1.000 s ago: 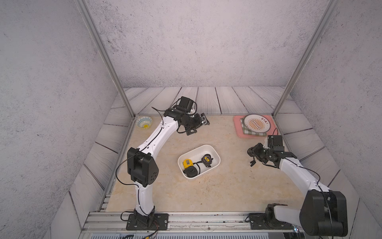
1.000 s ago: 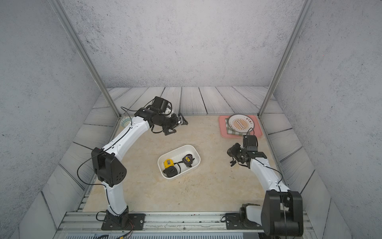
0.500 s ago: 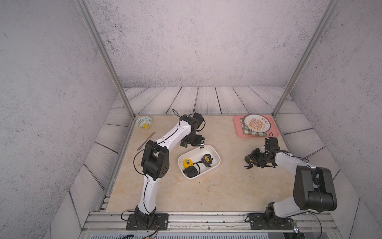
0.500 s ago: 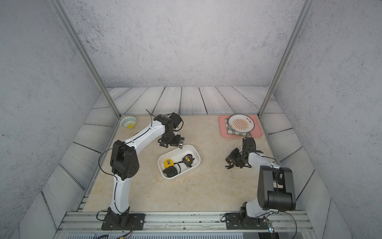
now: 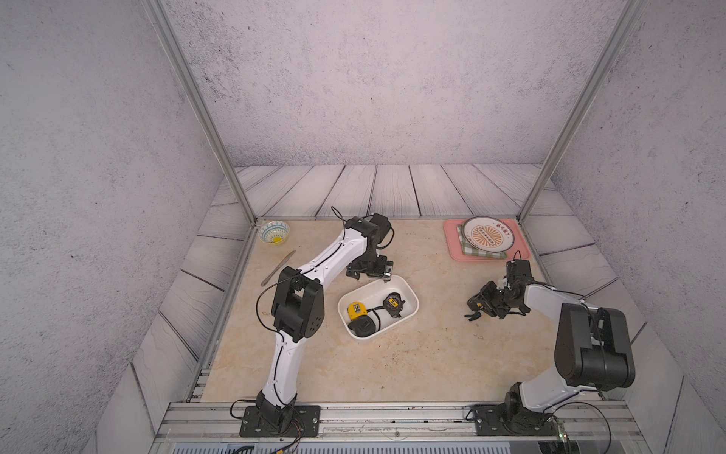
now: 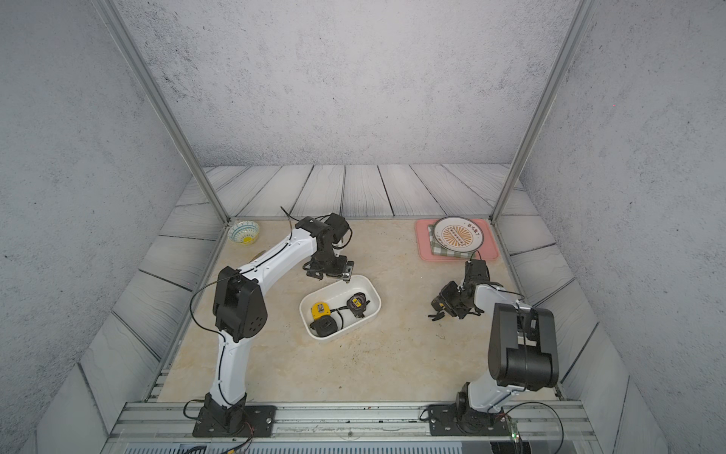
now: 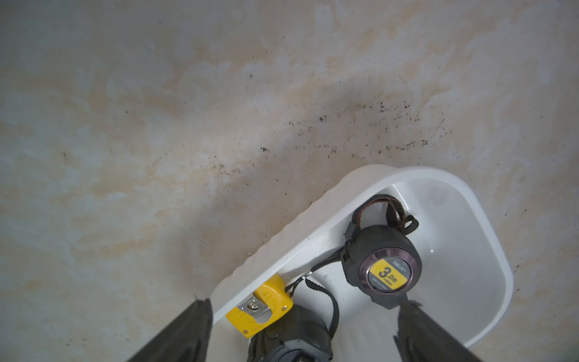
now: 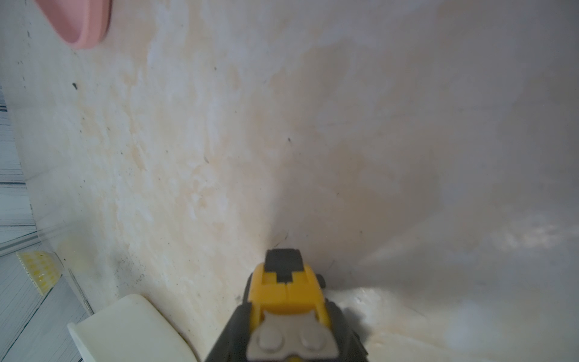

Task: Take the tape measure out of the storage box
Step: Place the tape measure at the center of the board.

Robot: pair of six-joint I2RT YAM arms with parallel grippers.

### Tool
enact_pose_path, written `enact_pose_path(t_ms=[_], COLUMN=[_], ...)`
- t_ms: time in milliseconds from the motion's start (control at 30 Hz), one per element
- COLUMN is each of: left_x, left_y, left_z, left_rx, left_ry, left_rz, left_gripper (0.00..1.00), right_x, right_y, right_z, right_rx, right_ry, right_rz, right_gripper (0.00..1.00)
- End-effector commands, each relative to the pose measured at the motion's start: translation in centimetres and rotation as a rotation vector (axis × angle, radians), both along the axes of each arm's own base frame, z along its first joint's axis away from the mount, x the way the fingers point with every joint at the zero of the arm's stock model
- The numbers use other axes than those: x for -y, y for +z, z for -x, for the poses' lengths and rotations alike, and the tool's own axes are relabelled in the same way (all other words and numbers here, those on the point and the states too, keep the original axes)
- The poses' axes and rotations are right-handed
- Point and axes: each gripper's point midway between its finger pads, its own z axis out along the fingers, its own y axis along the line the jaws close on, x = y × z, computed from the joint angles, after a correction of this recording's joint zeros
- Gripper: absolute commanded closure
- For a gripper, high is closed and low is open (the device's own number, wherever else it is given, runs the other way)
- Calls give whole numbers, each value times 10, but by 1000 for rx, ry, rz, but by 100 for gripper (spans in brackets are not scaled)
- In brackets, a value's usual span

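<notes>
1. While the left gripper [image 5: 371, 277] is hovering with its jaws spread wide and empty, it is hanging over the far rim of the storage box [image 5: 406, 293], just left of centre in both top views.
2. In the left wrist view, one of its fingers [image 7: 188, 332] is hanging outside the box wall. The yellow tape measure [image 7: 260, 308] and a dark tape measure [image 7: 291, 341] are lying pressed together between the two fingers.
3. A good descent is probably asking for a shift inward, so that this finger is clearing the rim. It is also asking for one case to be singled out rather than two pinched at once.
4. A strap [image 7: 335, 313] is looping between the cases, so a slow lift is looking wise, or a neighbouring case may be dragged along.
5. The right gripper [image 5: 477, 310], right of centre and low over the table [image 5: 393, 365], is clenching another tape measure [image 8: 288, 297], yellow and black, well apart from the box.
6. The box is holding three tape measures: the yellow one, the dark one, and a round black tape measure [image 5: 394, 302] with a yellow label toward its right end.
7. At upper right, the pink tray [image 5: 451, 243] is carrying a plate [image 5: 487, 234] on a checked cloth [image 5: 483, 254].
8. At upper left, the small bowl [image 5: 274, 232] is sitting near a knife, and I cannot tell whether anything is lying in it.
</notes>
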Motion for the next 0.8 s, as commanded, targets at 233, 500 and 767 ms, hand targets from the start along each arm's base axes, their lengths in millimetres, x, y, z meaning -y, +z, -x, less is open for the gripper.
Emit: enact_pose_path(t_ms=[233, 500, 767], left_x=[2, 5, 19], left_y=[-5, -5, -6], left_z=[9, 11, 25], left_rx=[-33, -44, -81], left_ry=[-32, -40, -112], left_rz=[-19, -4, 50], left_gripper=[4, 3, 1], right_x=[9, 13, 23], right_y=[-17, -12, 10], right_z=[30, 33, 37], right_rx=[-118, -115, -83], right_ry=[-15, -26, -44], right_rz=[60, 82, 148], right_gripper=[46, 21, 1])
